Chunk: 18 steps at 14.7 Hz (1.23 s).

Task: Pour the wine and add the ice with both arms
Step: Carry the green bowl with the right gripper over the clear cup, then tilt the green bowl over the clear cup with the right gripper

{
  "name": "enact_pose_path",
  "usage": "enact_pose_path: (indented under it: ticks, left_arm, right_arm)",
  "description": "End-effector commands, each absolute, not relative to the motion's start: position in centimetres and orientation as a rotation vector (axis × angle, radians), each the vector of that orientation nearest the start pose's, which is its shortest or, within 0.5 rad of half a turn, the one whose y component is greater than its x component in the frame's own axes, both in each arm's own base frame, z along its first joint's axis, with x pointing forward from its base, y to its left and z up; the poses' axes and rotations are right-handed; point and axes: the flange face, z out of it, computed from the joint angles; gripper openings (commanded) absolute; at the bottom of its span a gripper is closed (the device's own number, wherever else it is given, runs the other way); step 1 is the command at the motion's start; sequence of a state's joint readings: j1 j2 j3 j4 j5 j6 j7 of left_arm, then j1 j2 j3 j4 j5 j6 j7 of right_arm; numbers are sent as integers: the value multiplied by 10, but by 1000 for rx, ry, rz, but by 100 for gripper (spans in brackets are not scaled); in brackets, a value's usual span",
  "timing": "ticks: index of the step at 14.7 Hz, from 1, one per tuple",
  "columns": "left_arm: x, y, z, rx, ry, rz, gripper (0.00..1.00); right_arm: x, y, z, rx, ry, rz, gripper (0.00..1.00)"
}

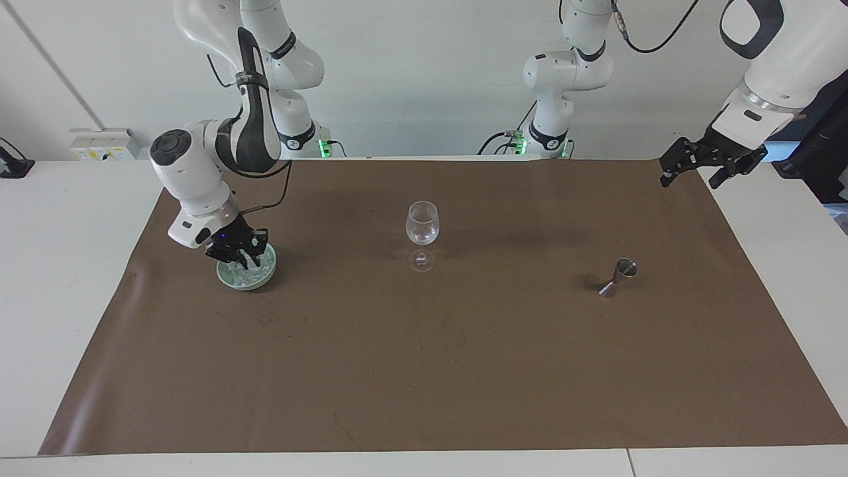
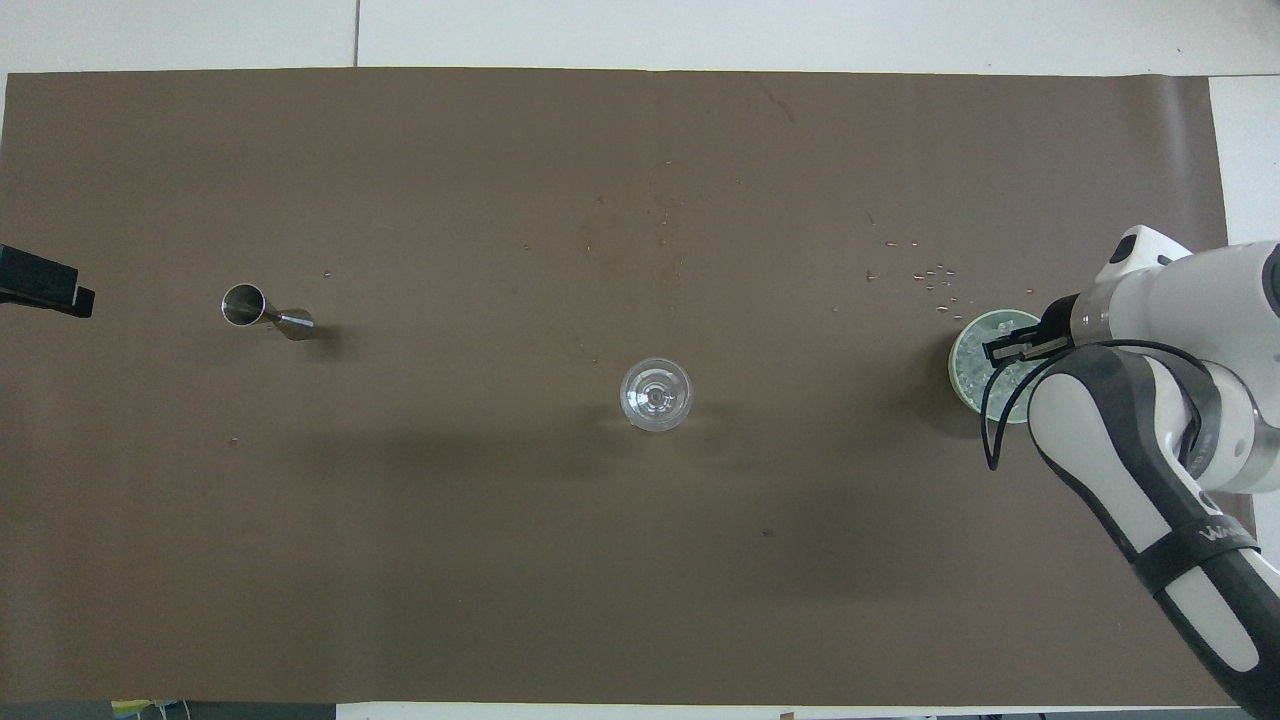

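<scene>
Right gripper (image 1: pixel 242 255) closed in the bowl (image 1: pixel 265 277), apparently pinching ice (image 1: pixel 254 271): small, slick, light cubes, best squeezed on flat faces; left gripper (image 1: pixel 710 163) open, empty, waiting.

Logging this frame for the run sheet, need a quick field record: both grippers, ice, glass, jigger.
right gripper: shut, over the ice, whether it holds a cube cannot be told
ice dish: right arm's end of the mat
left gripper: open, empty, raised over the mat's edge at the left arm's end
wine glass: upright, mid-mat
jigger: upright, between glass and left arm's end
</scene>
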State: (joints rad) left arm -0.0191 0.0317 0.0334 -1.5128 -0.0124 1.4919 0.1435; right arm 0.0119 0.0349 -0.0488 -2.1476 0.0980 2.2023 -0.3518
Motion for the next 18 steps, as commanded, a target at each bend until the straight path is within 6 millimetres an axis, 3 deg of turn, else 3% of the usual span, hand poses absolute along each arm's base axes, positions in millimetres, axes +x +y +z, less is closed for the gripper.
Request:
enact_pose_path:
  ticks: [1,3,6,10,12,14,18]
  left_arm:
    - [548,-1,623,-3126,249,140,100]
    - [545,-2,623,-3126,254,164,100]
    - [540,-3,625,-3122,258,160,100]
    - [542,-4,627,-3114,268,136,100]
    - [543,-4,628,-3112,261,122,100]
    - [544,-4,628,-3113,259,120,100]
    - [544,-4,628,-3114,264,117,100]
  right_arm:
    - [559,1,441,-3026,-372,-39,5]
    - [566,27,482,-3024,-332,-14,5]
    - [567,92,540,-3029,-215,-23,5]
    - [549,200,579,-3027,-148,-90,5]
    - [539,250,586,-3014,-58,-115,5]
    - [525,287,586,-3003,-73,-127,6]
    - [512,355,548,-3031,-62,-157,5]
